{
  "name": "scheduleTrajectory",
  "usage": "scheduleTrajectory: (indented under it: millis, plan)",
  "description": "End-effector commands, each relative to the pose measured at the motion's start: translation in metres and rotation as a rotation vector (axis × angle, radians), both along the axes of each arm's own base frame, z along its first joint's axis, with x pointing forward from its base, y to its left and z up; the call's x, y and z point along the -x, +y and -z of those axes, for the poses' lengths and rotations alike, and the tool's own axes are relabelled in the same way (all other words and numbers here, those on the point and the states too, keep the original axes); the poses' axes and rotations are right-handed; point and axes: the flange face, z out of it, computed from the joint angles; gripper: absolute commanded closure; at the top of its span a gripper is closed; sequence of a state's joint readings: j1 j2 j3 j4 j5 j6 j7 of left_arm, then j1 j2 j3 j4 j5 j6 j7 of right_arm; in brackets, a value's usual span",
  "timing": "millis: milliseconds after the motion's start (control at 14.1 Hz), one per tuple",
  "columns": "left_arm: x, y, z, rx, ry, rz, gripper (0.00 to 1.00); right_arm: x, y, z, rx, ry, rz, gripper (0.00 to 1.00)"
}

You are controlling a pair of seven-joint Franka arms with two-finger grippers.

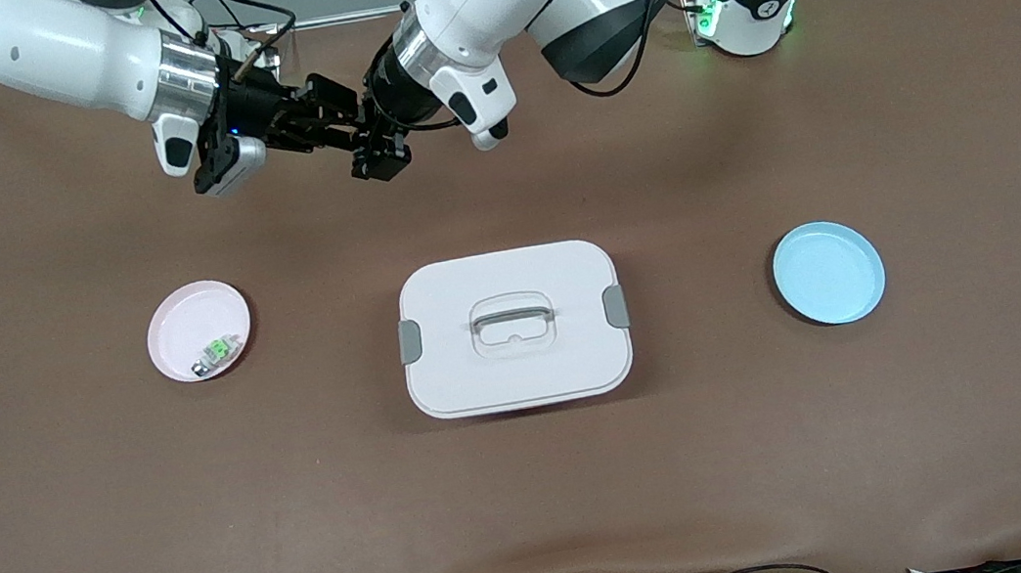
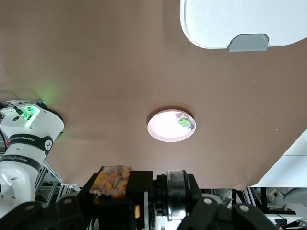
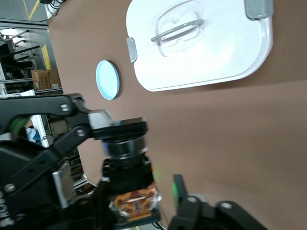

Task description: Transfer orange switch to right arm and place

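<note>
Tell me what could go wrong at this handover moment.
1. Both grippers meet in the air over the brown table. If the left gripper opens before the right gripper grips firmly, the orange switch may fall.
2. The pink plate already holds a green part; placement could knock it.

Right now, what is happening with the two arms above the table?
The left hand and the right hand meet in the air for a handover. The left hand is shut on the orange switch, and the right hand is at the same part. The pink plate holds a small green part.
</note>
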State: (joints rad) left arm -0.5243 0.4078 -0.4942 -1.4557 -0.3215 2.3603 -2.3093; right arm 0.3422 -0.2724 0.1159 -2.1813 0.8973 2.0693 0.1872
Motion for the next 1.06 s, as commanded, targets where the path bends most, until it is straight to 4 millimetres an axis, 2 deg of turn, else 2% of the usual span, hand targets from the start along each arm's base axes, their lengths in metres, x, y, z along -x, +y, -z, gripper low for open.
scheduleTrajectory:
  millis: [0, 213, 355, 497, 781, 994]
  plan:
    - [-0.001, 0.0, -0.008, 0.0, -0.022, -0.011, 0.6, 0.01, 0.002, -0.001, -0.013, -0.003, 0.0, 1.0]
    - [-0.001, 0.0, -0.009, 0.0, -0.023, -0.009, 0.52, 0.01, 0.002, 0.0, -0.012, 0.005, 0.002, 1.0]
    - [-0.003, 0.002, -0.009, 0.0, -0.024, -0.011, 0.31, 0.01, 0.002, 0.0, -0.012, 0.006, 0.001, 1.0]
    - [-0.003, 0.002, -0.009, 0.001, -0.023, -0.012, 0.01, 0.01, 0.003, 0.0, -0.011, 0.004, -0.003, 1.0]
    - [-0.007, 0.005, -0.009, 0.0, -0.027, -0.015, 0.0, 0.008, -0.001, -0.002, 0.027, -0.027, -0.034, 1.0]
    - [-0.005, 0.008, -0.011, -0.01, -0.031, -0.009, 0.0, 0.005, -0.013, -0.004, 0.125, -0.107, -0.183, 1.0]
